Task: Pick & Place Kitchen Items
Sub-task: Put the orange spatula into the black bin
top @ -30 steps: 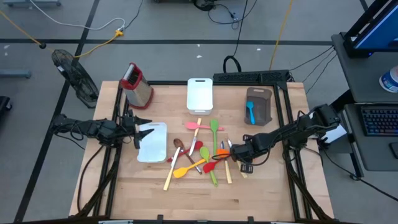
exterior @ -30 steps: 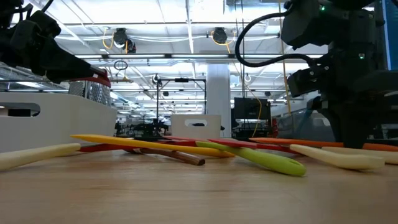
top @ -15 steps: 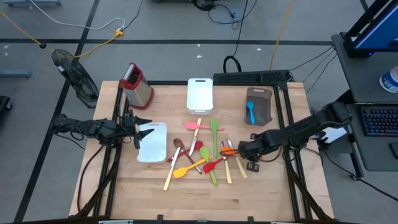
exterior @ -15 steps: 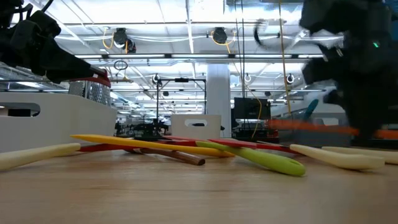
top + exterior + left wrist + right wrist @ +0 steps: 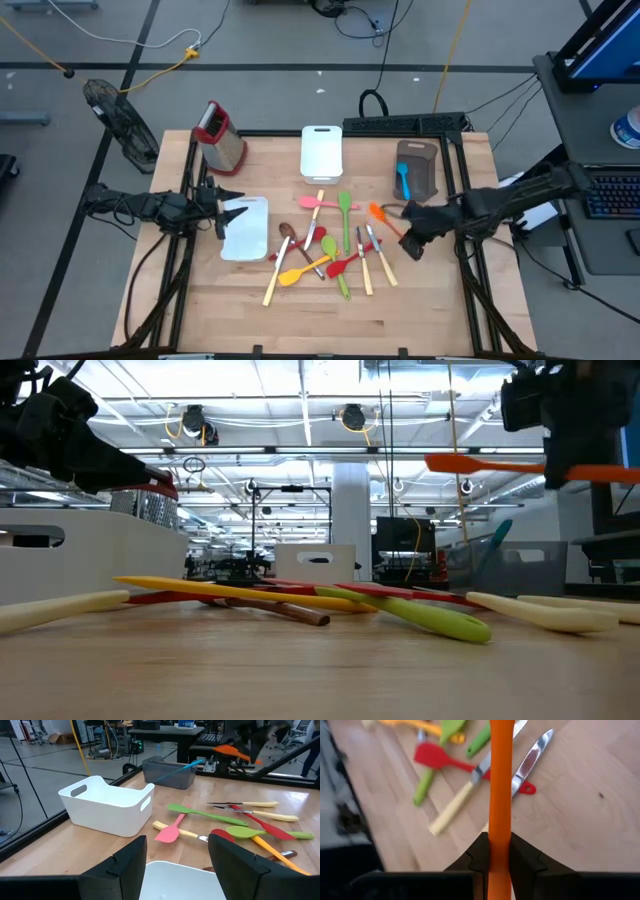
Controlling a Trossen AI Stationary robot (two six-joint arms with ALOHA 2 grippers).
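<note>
My right gripper (image 5: 406, 236) is shut on an orange spatula (image 5: 383, 216), raised above the table to the right of the pile; in the low view the spatula (image 5: 478, 463) hangs high, blade end leftward. The other kitchen items (image 5: 325, 248), spoons and spatulas in red, green, yellow and pink, lie crossed on the wooden table's middle. A blue utensil (image 5: 403, 182) leans in the brown tray (image 5: 418, 160). My left gripper (image 5: 226, 215) waits open at the left, over the edge of a white tray (image 5: 250, 238). My right gripper pinches the orange spatula's handle (image 5: 500, 827) between its two fingers (image 5: 522, 858); the handle runs on past them at both ends. The fingers slant down from the table's right side. The spatula is lifted clear, about level, its blade end (image 5: 450, 462) toward the pile.
A steel grater with a red top (image 5: 222, 135) stands at the far left. A white tray (image 5: 321, 152) sits at the far middle. Knives with pale handles (image 5: 372, 262) lie below the raised spatula. Bare wood shows along the near edge (image 5: 330, 320).
My right gripper has risen from the pile with the orange spatula and rolled. The spatula, which lay among the other utensils, is now lifted clear and has swung round.
</note>
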